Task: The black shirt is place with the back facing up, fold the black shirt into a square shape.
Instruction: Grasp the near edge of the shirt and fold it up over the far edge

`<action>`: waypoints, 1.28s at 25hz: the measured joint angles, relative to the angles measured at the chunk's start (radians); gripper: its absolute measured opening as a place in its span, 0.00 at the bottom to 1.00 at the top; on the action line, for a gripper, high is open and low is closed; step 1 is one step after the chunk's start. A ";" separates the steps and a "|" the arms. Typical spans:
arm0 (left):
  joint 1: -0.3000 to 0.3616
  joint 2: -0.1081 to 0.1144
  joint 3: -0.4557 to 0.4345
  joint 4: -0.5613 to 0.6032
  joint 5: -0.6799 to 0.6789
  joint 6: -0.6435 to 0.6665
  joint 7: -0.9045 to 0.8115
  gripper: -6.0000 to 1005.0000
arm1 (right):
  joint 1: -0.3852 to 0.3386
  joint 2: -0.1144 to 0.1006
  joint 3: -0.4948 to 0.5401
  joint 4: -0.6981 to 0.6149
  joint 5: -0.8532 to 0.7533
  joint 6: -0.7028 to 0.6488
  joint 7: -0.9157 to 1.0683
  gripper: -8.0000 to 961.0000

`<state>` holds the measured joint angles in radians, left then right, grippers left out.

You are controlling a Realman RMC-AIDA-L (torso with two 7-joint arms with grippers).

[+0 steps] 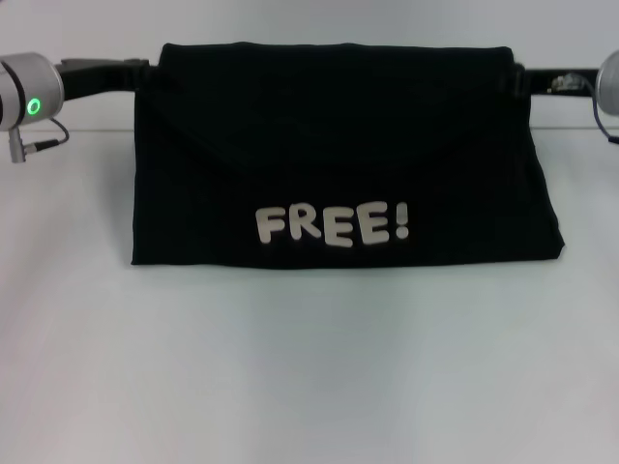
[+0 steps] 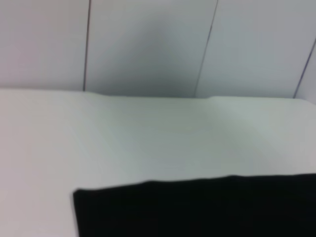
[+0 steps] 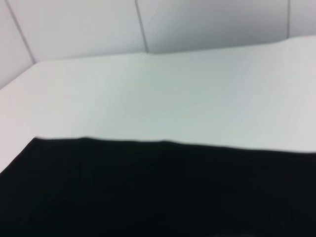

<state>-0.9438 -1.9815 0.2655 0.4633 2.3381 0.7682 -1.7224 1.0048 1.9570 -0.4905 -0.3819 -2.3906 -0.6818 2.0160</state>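
The black shirt (image 1: pixel 338 164) hangs mid-frame, lettering showing, its top edge raised between both arms at the upper corners, lower edge on the bench (image 1: pixel 309 367). Mid-fold, probably; next, lay it over squarely. Both pincers are nearly closed.

Your head cam sits high and looks forward and down, far enough back to take in the whole black shirt (image 1: pixel 338 155) with bare white table (image 1: pixel 309 367) on the near side of it. Both wrist cams ride low and close to the shirt, looking across the cloth toward the panelled wall (image 2: pixel 148 44) behind the table. All three views share the shirt; the two wrist views also share the tabletop beyond it and that wall.
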 joint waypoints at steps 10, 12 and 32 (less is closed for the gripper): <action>-0.013 -0.015 0.029 -0.089 -0.041 -0.166 0.131 0.06 | 0.011 0.008 -0.016 0.064 0.021 0.117 -0.009 0.07; -0.013 -0.030 0.028 -0.102 -0.043 -0.195 0.165 0.06 | 0.005 0.015 -0.022 0.070 0.022 0.133 -0.009 0.07; 0.031 -0.090 0.072 0.012 -0.064 -0.081 0.021 0.31 | -0.140 0.106 -0.039 -0.144 0.107 0.029 -0.011 0.31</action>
<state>-0.9130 -2.0711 0.3377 0.4754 2.2739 0.6871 -1.7014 0.8644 2.0634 -0.5293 -0.5255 -2.2839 -0.6528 2.0050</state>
